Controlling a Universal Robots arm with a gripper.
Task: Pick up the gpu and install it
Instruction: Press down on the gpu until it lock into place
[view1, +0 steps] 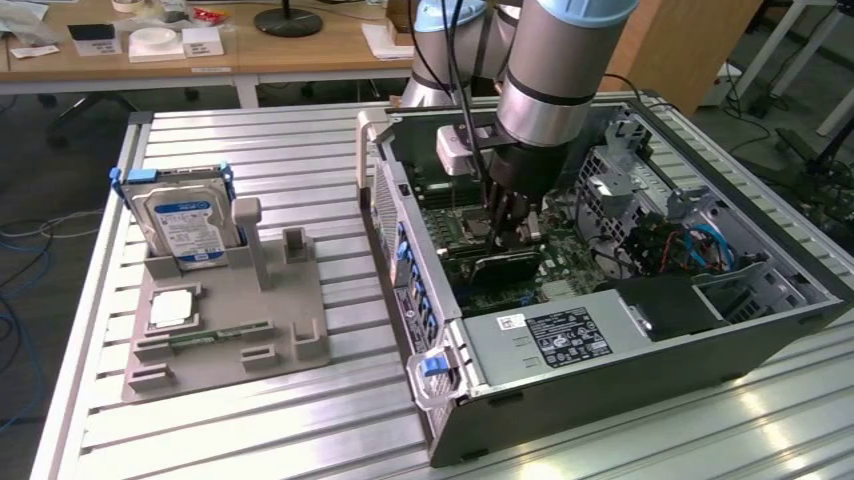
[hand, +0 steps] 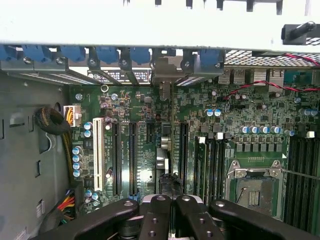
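The gpu (view1: 505, 268) stands on edge inside the open computer case (view1: 627, 390), down at the motherboard's expansion slots. In the wrist view the gpu (hand: 167, 165) shows edge-on as a thin dark strip running to the case's rear wall. My gripper (view1: 511, 235) reaches straight down into the case, right over the card. The gripper (hand: 168, 202) is shut, its black fingers (hand: 155, 215) together at the card's upper edge. They do not pinch the card; whether they rest on it I cannot tell.
A grey holder (view1: 227, 320) on the slatted table holds a hard drive (view1: 187, 225) with a blue-white label and a green memory stick (view1: 200, 340). Inside the case are the power supply (view1: 567, 335), drive cages with cables, and the CPU socket (hand: 255, 192).
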